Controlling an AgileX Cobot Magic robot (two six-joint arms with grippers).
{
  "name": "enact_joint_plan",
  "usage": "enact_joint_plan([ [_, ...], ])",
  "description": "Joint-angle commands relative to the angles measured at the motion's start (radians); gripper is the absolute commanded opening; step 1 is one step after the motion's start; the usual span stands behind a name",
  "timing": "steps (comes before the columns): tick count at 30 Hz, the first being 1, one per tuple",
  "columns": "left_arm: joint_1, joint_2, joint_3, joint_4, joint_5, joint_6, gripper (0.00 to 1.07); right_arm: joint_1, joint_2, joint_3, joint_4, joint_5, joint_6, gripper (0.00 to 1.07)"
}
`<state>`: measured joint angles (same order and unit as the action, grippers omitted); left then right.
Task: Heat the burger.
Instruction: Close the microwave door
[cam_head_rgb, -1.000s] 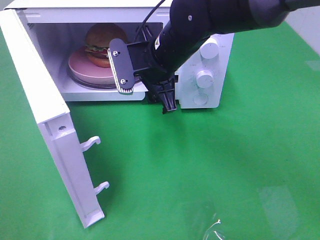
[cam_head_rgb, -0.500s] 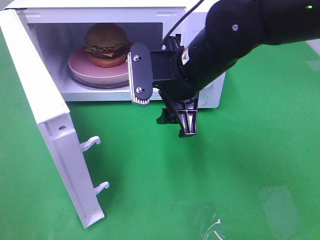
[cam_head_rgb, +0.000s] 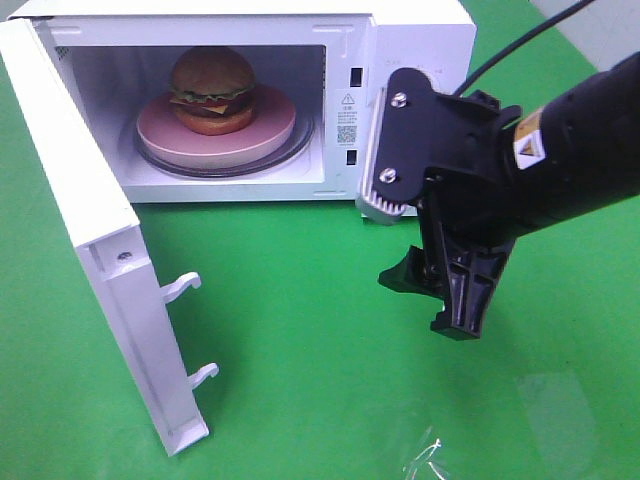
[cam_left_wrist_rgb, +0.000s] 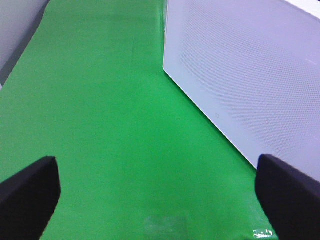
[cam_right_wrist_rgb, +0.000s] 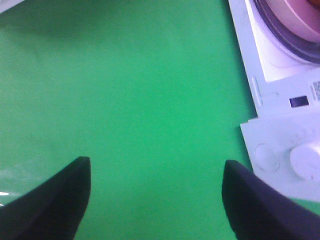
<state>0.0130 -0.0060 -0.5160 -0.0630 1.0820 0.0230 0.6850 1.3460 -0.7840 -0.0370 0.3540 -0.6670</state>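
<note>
Burger (cam_head_rgb: 211, 90), glossy golden-brown bun over lettuce, cheese, dark patty. Sat on round pink plate (cam_head_rgb: 272, 128) inside white microwave oven (cam_head_rgb: 420, 30), with white hinged door (cam_head_rgb: 90, 230) wide open. Black right gripper (cam_head_rgb: 420, 265) before control panel, spread, empty; black left gripper (cam_left_wrist_rgb: 156, 165) likewise. Risked sliding oven if door shoved hard.

Glossy burger (cam_head_rgb: 211, 90) upright on plate (cam_head_rgb: 270, 130) inside microwave (cam_head_rgb: 345, 40).
</note>
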Motion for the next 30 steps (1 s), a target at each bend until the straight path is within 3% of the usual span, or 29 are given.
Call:
enact_joint_plan([
  [1, -0.001, -0.004, 0.000, 0.002, -0.012, -0.001, 0.98, 0.002, -0.116, 0.058, 0.007, 0.030, 0.267, 0.71],
  [6, -0.001, -0.004, 0.000, 0.002, -0.012, -0.001, 0.98, 0.002, -0.223, 0.076, 0.003, 0.229, 0.581, 0.71],
  [9, -0.001, -0.004, 0.000, 0.002, -0.012, -0.001, 0.98, 0.002, -0.236, 0.076, 0.002, 0.272, 0.611, 0.71],
  [11, -0.001, -0.004, 0.000, 0.002, -0.012, -0.001, 0.98, 0.002, -0.277, 0.076, 0.002, 0.479, 0.661, 0.71],
  [15, -0.001, -0.004, 0.000, 0.002, -0.012, -0.001, 0.98, 0.002, -0.317, 0.076, 0.004, 0.604, 0.661, 0.71],
  [27, -0.001, -0.004, 0.000, 0.002, -0.012, -0.001, 0.98, 0.002, -0.491, 0.078, 0.025, 0.723, 0.701, 0.71],
  [30, -0.001, -0.004, 0.000, 0.002, -0.012, -0.001, 0.98, 0.001, -0.575, 0.126, 0.026, 0.733, 0.722, 0.71],
])
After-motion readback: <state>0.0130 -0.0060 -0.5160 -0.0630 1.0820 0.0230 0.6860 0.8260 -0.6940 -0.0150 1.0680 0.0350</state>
